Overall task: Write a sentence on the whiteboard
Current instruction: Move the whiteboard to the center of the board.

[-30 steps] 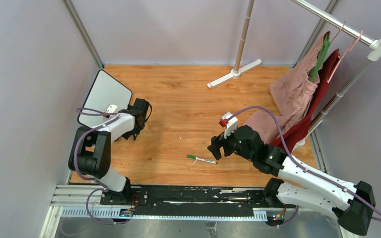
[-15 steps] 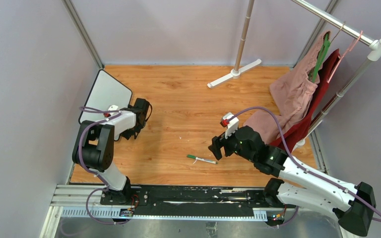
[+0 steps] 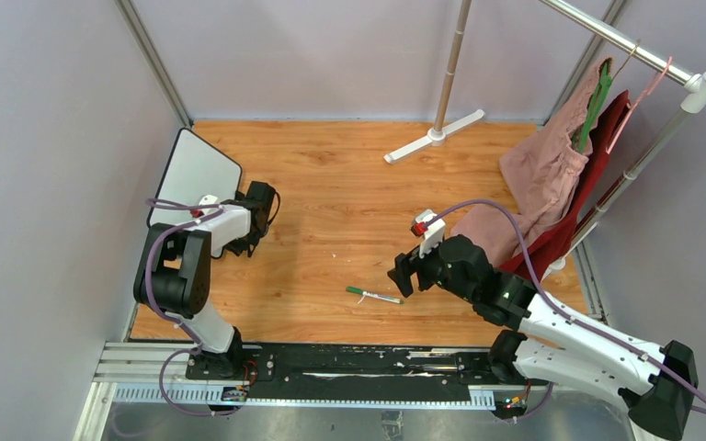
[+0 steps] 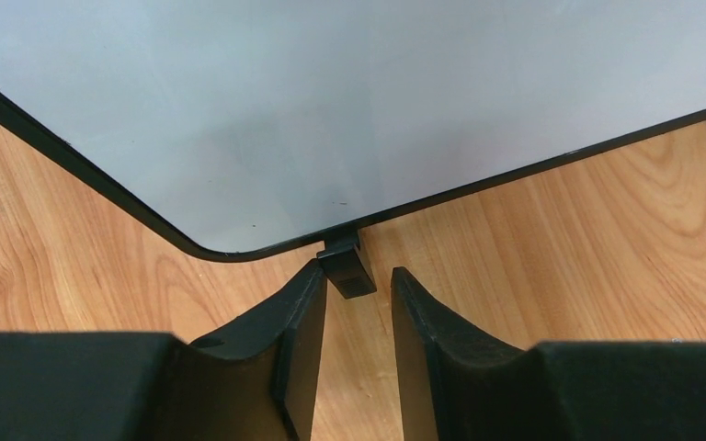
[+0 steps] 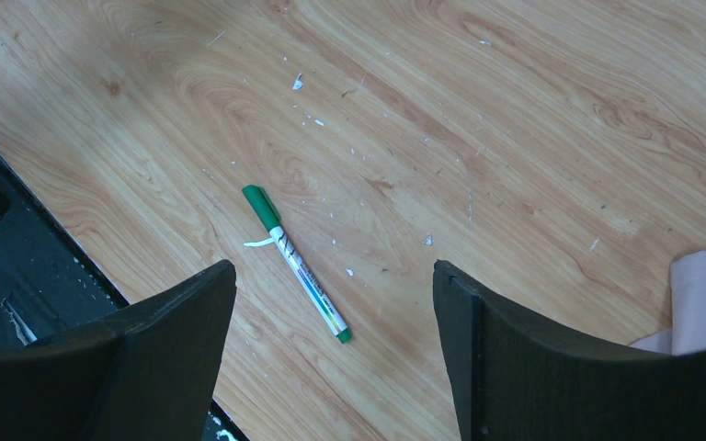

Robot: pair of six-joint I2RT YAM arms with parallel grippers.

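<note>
1. White and glossy, the whiteboard (image 4: 349, 101) fills the top of the left wrist view, showing one rounded corner of its thin black border and a small black foot (image 4: 347, 268). The left gripper (image 4: 357, 289) has its fingers a narrow gap apart with the foot just at their tips, and they pinch nothing. The face is bare: no sentence, no brand. The board looks stiff and light, and its face looks slick. It would likely skid on its feet if pushed, so the border edge is probably the best place to hold it.

2. In the right wrist view a green marker (image 5: 296, 264) lies flat on the wood-grain worktop (image 5: 515, 138). The right gripper (image 5: 333, 271) hangs above it, fingers spread wide and empty. The marker is slim, round and probably light, so it may roll; a pinch across the mid-barrel seems safest. The print on its white barrel is too small to read.

3. From the top view, the whiteboard sits at the far-left of the worktop beside the wall. The marker lies near the middle, well apart from it.
</note>
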